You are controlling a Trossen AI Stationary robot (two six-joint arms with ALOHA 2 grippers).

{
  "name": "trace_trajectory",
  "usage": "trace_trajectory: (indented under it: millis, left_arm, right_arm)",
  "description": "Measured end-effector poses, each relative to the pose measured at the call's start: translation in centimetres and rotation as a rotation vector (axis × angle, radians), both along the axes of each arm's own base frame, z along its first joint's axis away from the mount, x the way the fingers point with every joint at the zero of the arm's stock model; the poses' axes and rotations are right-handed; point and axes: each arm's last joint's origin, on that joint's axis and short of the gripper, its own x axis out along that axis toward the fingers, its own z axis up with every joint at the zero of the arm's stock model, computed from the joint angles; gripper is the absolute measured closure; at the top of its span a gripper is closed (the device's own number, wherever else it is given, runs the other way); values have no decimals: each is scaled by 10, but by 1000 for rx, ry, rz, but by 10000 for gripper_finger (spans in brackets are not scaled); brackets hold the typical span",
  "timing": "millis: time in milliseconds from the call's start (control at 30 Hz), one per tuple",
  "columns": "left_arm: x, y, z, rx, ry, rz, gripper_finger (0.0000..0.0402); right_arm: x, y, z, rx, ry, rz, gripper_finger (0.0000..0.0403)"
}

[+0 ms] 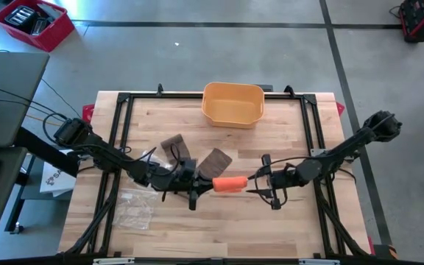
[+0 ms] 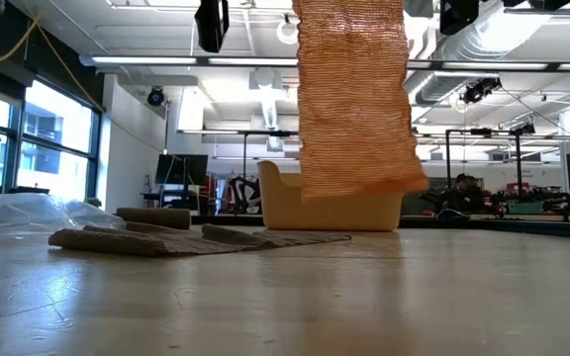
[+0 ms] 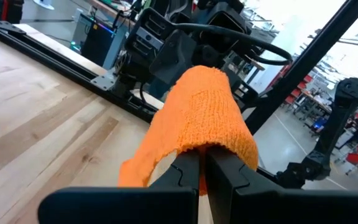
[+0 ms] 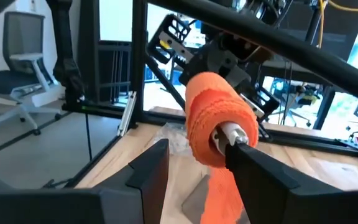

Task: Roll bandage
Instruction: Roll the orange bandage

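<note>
On the left of the wooden table (image 1: 219,224) lies a clear plastic bag (image 1: 133,209); near it are brown bandage strips (image 1: 177,151). The left gripper (image 1: 197,185) is closed on the orange bandage (image 1: 230,183), held above the table centre — its loose end hangs down. The right gripper (image 1: 258,181) seems open around the roll's end. A yellow bin (image 1: 232,104) stands at the far edge.
</note>
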Motion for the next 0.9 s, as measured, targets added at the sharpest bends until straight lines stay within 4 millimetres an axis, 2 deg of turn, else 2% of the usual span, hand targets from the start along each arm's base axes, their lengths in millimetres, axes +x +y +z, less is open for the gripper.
trace_trajectory:
  millis: [133,233,433,700,900]
  left_arm:
    - [0,1,0,1,-1,8,400]
    - [1,2,0,2,-2,22,400]
    - [1,2,0,1,-3,29,400]
    - [1,2,0,1,-4,30,400]
    - [1,3,0,2,-5,49,400]
  right_arm:
    - [0,0,2,8,-17,-7,238]
    - [1,0,2,-10,2,-92,238]
    - [0,12,11,-94,65,-171,238]
    - [3,21,27,-127,102,-178,238]
    - [1,21,28,-161,153,-308,238]
